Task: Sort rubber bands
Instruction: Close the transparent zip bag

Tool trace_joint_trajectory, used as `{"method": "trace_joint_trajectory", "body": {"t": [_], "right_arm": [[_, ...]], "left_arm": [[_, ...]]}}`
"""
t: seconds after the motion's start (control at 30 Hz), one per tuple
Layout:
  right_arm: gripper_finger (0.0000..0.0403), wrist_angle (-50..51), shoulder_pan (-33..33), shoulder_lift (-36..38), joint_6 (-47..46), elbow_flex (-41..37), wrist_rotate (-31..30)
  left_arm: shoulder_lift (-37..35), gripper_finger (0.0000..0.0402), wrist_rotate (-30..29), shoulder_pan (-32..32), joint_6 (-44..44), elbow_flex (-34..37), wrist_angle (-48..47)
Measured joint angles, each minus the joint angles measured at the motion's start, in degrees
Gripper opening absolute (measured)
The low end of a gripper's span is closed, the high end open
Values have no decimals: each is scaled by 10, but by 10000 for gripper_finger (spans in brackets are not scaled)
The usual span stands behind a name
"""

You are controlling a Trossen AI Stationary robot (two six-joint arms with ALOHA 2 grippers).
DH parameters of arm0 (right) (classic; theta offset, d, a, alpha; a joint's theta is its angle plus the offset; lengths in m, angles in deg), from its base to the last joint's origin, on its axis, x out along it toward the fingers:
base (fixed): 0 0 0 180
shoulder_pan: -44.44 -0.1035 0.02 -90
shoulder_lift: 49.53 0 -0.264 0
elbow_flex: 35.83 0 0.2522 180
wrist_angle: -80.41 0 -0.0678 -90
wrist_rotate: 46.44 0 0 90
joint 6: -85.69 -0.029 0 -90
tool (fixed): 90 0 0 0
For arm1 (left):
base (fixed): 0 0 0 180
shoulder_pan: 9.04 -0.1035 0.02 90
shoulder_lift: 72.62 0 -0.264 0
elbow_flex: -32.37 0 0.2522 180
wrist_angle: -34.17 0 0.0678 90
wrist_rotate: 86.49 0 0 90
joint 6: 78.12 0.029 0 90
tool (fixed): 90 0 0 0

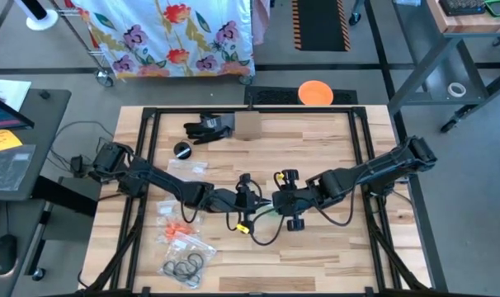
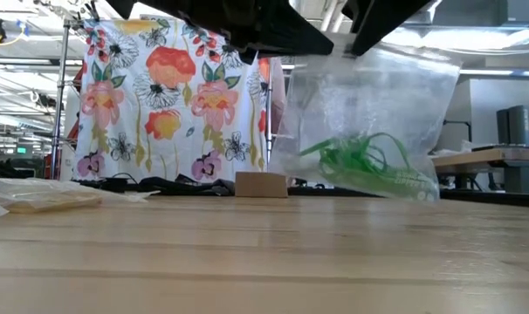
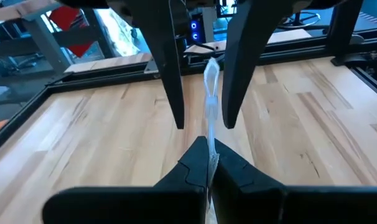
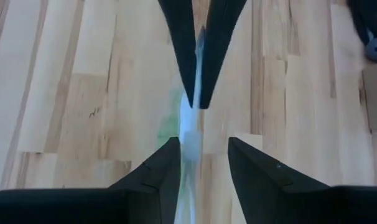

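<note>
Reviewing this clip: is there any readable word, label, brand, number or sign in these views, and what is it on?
None can be read.
Clear zip bag with green rubber bands: no print visible.
Papers and yellow note on the side desk: too small to read.
Orange disc beyond the table: no text visible.
Small cardboard box: plain face.

Above the bag top the low view's edge cuts my pincers, and the bag's green bands (image 2: 360,161) blur into one tangle

Bright, even overhead light, soft shadows; low view's foreground table (image 2: 264,262) blurred
</note>
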Motion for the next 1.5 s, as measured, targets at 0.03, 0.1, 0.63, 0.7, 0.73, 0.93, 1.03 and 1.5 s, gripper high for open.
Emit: {"method": "trace_joint_trajectory", "body": {"t": [0.03, 0.1, 0.63, 0.7, 0.73, 0.93, 1.03, 1.5], "right_arm": [[128, 1, 0, 0, 0, 0, 0], [127, 1, 0, 0, 0, 0, -1], [127, -18, 4, 0, 9, 0, -1], [127, -19, 7, 0, 10, 0, -1], [126, -19, 7, 0, 10, 0, -1], [91, -19, 8, 0, 15, 0, -1], [62, -19, 7, 0, 17, 0, -1], [32, 5, 7, 0, 16, 0, -3]], "left_arm": [[0, 0, 4, -1, -3, 0, -1], [0, 0, 11, -5, -10, 0, -9], [0, 0, 18, -8, -17, 0, -3], [0, 0, 18, -8, -14, 0, 5], [0, 0, 18, -8, -13, 0, 7], [0, 0, 18, -8, -13, 0, 6], [0, 0, 18, -8, -13, 0, 6], [0, 0, 15, -4, 13, 0, 4]]}}
